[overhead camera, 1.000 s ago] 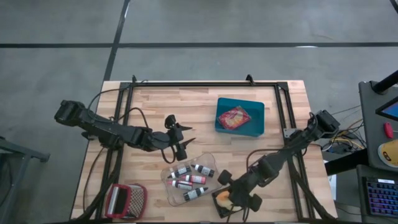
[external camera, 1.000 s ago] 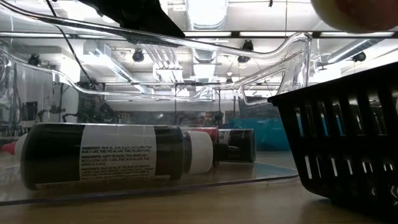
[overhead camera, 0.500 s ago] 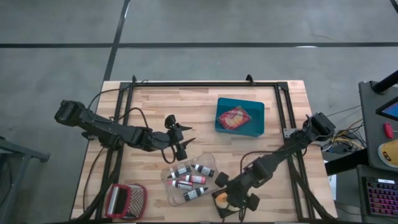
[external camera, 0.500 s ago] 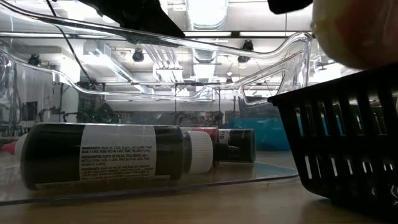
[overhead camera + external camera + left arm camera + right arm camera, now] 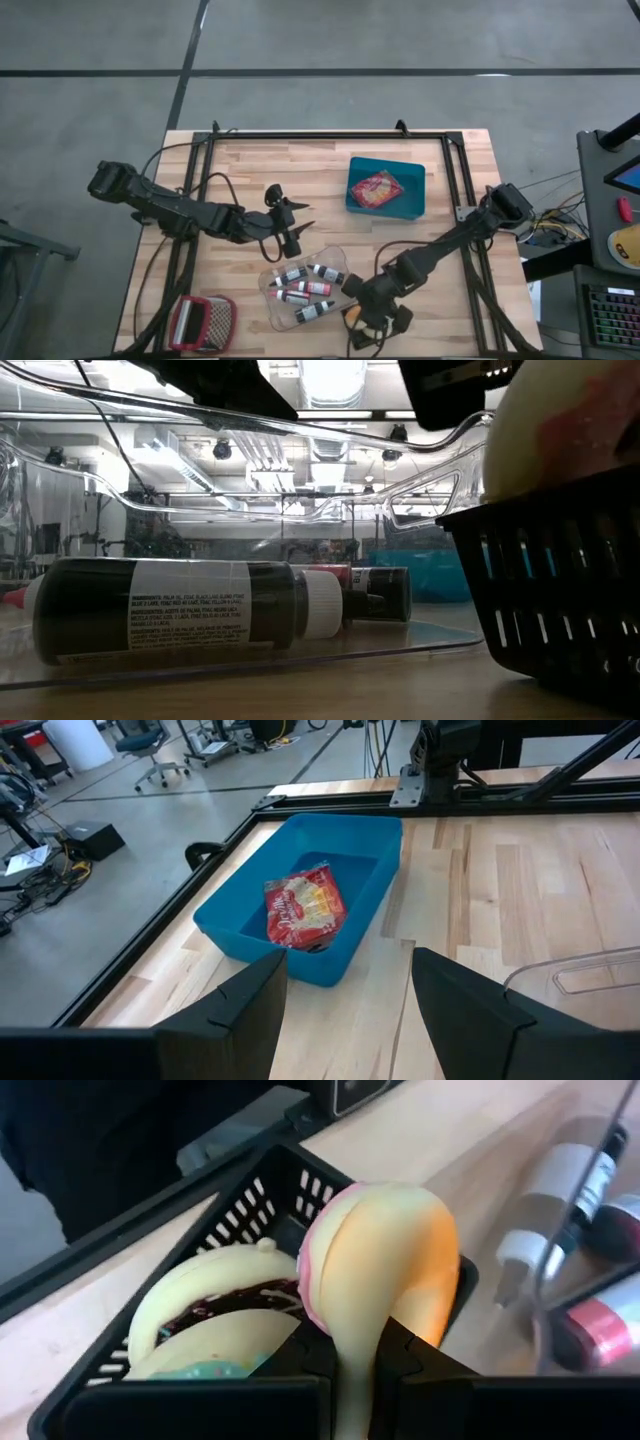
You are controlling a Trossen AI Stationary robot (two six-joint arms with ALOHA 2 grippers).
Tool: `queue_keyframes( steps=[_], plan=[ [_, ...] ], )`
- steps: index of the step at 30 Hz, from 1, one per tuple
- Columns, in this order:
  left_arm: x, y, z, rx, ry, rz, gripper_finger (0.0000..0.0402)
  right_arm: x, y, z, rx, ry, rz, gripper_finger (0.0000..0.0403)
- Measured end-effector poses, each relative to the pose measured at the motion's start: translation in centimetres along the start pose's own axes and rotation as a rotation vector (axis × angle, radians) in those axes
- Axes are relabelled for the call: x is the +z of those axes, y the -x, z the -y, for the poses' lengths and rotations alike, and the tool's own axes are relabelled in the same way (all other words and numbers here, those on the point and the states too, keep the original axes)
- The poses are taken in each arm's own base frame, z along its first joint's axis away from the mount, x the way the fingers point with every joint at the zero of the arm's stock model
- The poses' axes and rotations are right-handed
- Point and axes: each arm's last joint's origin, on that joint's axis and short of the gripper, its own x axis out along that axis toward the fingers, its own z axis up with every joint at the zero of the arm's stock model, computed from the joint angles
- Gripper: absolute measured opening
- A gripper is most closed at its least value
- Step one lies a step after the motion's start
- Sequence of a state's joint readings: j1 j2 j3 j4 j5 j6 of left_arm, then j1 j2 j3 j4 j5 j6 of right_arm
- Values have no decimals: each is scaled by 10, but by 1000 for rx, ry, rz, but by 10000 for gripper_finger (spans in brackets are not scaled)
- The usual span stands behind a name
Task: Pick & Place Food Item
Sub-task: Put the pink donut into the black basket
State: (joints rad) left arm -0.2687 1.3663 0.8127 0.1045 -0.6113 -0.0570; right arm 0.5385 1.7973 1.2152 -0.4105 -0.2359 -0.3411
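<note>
The food item (image 5: 385, 1260) is a rounded piece, cream-yellow with a pink blush, also seen in the low view (image 5: 565, 430). My right gripper (image 5: 350, 1365) is shut on it at the table's near edge (image 5: 362, 318), over a black slotted basket (image 5: 250, 1190) (image 5: 560, 590). Other pieces lie in the basket, cream with dark and teal icing (image 5: 215, 1325). My left gripper (image 5: 297, 228) (image 5: 348, 960) hangs open over the table's middle, touching nothing. My right gripper pinches the food item between its two fingers, on the narrow end nearest the wrist (image 5: 352, 1335). The fingers slant downward from the table's right side. The rounded bulk stands out past the fingertips over the basket's rim; whether it touches the basket I cannot tell.
A clear plastic tray (image 5: 330, 258) with several dark bottles (image 5: 305, 287) (image 5: 170, 610) lies just left of the basket. A blue bin (image 5: 410, 175) (image 5: 330, 960) at the far right holds a red snack packet (image 5: 303, 908). A red-framed metal thing (image 5: 200, 322) lies at the near left corner.
My right gripper has sunk toward the basket, still shut on the food item. In the low view the item has come down from the top edge to the level of the basket's rim.
</note>
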Motion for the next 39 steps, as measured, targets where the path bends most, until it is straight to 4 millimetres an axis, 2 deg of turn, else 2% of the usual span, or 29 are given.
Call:
queue_keyframes(
  steps=[9, 21, 39],
  plan=[
    [0, 0, 0, 8, -4, 0, 218, -7, -13, 6, 50, -21, -18, 11],
    [0, 0, 0, 9, -4, 0, 218, -8, -12, 10, 46, -92, -19, 17],
    [0, 0, 0, 8, -4, 0, 218, -8, -10, 10, 37, -167, -23, 127]
  ],
)
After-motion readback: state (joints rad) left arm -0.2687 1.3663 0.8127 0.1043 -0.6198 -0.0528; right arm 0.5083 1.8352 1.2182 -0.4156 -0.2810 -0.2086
